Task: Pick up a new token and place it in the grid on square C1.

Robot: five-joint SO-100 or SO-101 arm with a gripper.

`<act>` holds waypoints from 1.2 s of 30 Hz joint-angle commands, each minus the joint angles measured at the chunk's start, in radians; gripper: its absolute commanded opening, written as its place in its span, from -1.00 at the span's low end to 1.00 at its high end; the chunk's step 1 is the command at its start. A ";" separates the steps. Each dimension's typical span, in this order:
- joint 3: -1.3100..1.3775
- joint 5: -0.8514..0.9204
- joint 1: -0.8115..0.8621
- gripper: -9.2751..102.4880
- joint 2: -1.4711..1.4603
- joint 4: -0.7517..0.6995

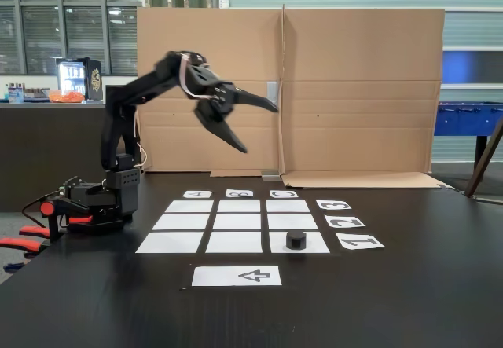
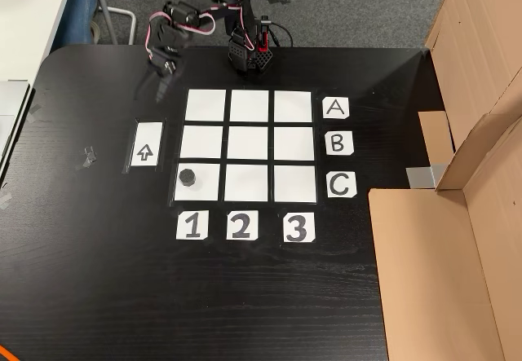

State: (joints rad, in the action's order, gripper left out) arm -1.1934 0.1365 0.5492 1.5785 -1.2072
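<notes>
1. The token is a small black squat puck with a matte top. It sits on square C1, the white paper corner square in line with the "C" label and the "1" label. In the other view the token lies toward that square's left edge, inside its border.
2. The grid is nine flat white paper squares in three rows of three, with thin dark gaps of table between them. The other eight squares are bare.
3. Paper labels A, B, C run down the grid's right side in the other view, and 1, 2, 3 run along its lower edge, each printed in dark characters.
4. A white paper strip with an arrow lies just beside the grid, on the side of the token's row.
5. The gripper hangs in the air well above the table and apart from the token. Its two black pointed fingers are spread wide with nothing between them.
6. The arm is black plastic, with an orange part near its base and loose wires; the base stands at the table edge next to the A row.
7. The table is black with a faint wood grain and a rounded corner.
8. Brown corrugated cardboard sheets stand upright behind the grid as a backdrop, with a flap lying flat on the table.
9. Beyond are large windows, a dark counter and a blue table-football table; the floor in the other view is grey carpet.
</notes>
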 commanded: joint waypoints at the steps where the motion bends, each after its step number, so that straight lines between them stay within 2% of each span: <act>1: -0.112 0.028 0.071 -0.06 0.166 0.048; 21: -0.661 0.043 0.511 -0.06 0.683 0.138; 27: -0.815 0.040 0.601 -0.13 0.822 0.126; 30: -0.914 0.040 0.641 -0.22 0.893 0.126; 36: -1.124 0.040 0.690 -0.60 1.017 0.149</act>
State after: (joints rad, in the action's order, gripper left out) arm -2.2565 0.1841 1.2195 2.5341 -1.0738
